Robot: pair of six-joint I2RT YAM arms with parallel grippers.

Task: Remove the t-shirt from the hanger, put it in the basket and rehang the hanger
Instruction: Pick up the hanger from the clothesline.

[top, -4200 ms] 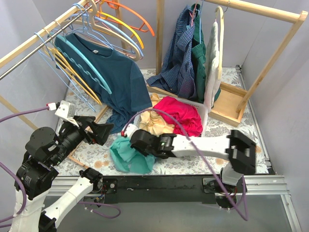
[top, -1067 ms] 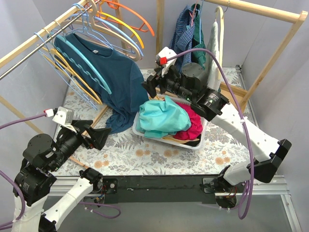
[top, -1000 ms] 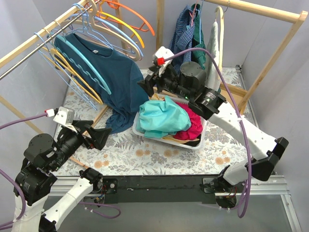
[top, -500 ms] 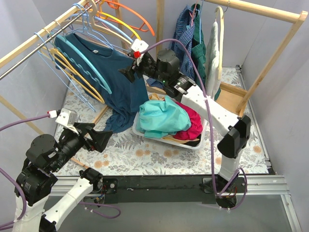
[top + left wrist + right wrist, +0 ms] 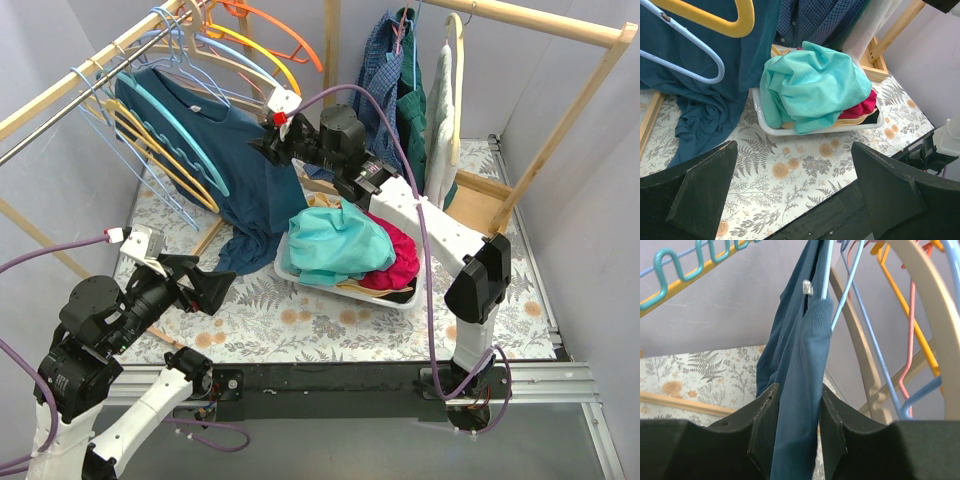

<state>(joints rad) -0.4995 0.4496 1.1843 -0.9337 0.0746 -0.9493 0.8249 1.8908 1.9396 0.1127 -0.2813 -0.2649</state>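
Beside the basket, t-shirt: we see the dark blue t-shirt [image 5: 250,170] hanging up and to the left of the white basket [image 5: 340,289], on the far side from the arm bases. Its lower hem trails down onto the bench [image 5: 300,322] just beside the basket's left wall.
Hanger: in the right wrist view a pale blue wire hanger [image 5: 826,265] runs into the t-shirt's ribbed collar. The garment is on the hanger, not off it.
Rail: the hanger hangs among other coloured hangers from a wooden rail [image 5: 62,92] well to the upper left of the basket.
Right end effector: the right end effector [image 5: 268,143] is raised above the basket's far left corner, at the t-shirt's right edge. From its own camera the right end effector [image 5: 794,407] has its fingers either side of a hanging fold of the blue cloth, so we read it as closing but not yet closed on the t-shirt.
Left end effector: the left end effector [image 5: 208,287] is held high and to the left of the basket, nearer the arm bases. Its fingers [image 5: 705,192] are spread wide with nothing between them.
Basket contents: a turquoise cloth [image 5: 335,245] is heaped on top, spilling over the left rim. A red cloth [image 5: 396,256] lies under it on the right side.
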